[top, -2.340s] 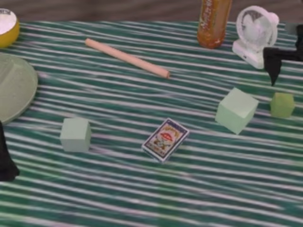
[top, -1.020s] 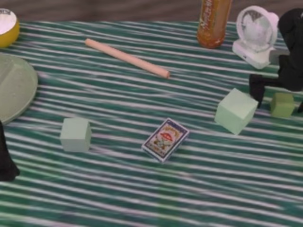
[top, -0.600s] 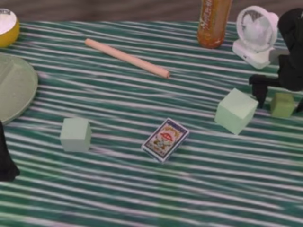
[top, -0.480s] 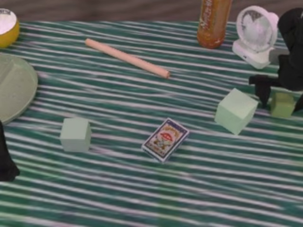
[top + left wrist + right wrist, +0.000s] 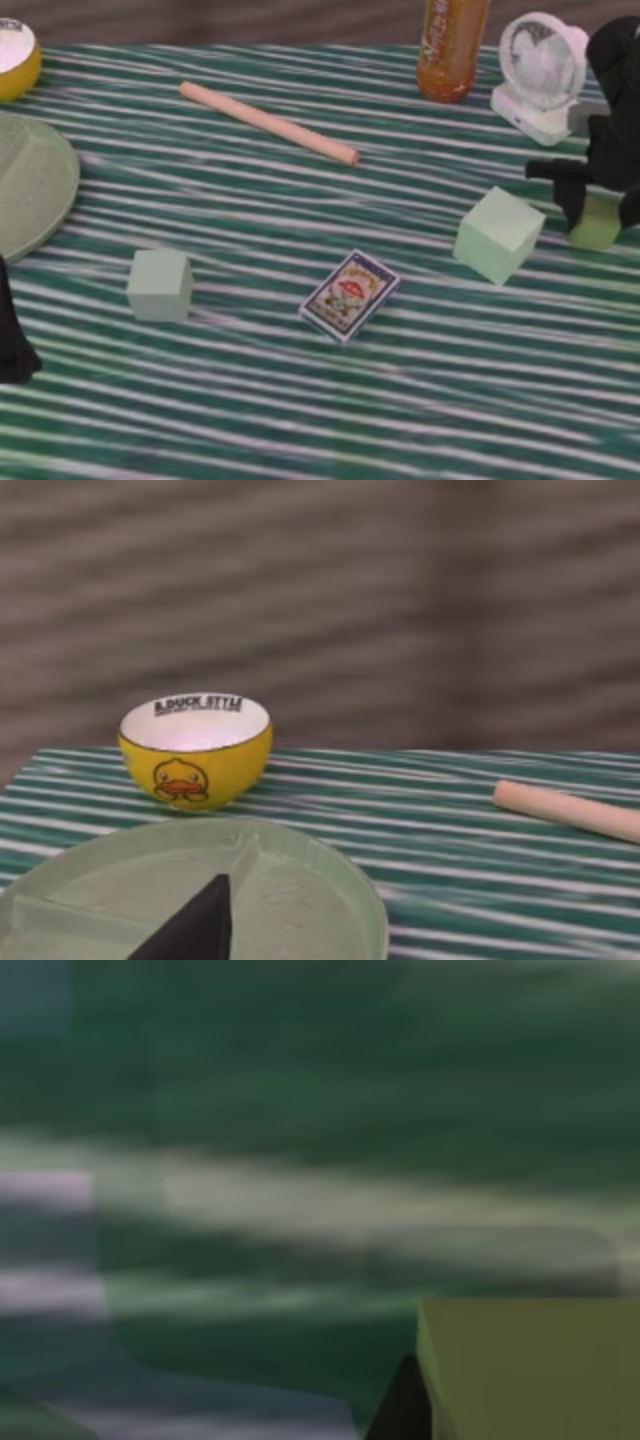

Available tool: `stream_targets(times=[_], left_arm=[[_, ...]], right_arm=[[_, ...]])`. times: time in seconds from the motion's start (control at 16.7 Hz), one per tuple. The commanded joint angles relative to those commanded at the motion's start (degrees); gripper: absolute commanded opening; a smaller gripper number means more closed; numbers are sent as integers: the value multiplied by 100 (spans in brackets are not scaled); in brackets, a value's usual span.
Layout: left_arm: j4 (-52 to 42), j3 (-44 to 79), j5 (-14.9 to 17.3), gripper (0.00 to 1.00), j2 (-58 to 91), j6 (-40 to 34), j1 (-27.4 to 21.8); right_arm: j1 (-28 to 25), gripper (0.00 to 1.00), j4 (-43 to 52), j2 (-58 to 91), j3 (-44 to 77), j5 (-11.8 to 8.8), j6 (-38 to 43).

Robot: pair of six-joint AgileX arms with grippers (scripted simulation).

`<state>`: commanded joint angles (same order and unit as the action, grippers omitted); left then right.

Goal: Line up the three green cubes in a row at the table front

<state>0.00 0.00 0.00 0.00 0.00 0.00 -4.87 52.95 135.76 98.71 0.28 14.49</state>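
The right fingers (image 5: 603, 207) have closed in since a moment ago, now gripping the olive cube (image 5: 597, 225) between them, ready to lift

Light over my counter (image 5: 300, 420) is even and soft, with no glare and only faint shadows under things. The top view is slightly soft. My right wrist view is heavily blurred, stripes smeared, with the small olive-green cube (image 5: 530, 1370) filling its lower right.
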Motion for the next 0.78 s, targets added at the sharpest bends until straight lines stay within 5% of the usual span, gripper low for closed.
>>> stream_targets(times=[0.48,0.78], left_arm=[[0,0,0,100,0,0,0],[0,0,0,100,0,0,0]], right_arm=[[13,0,161,-210,145,45,-20],[-14,0,1157,-492,786,41,-18]])
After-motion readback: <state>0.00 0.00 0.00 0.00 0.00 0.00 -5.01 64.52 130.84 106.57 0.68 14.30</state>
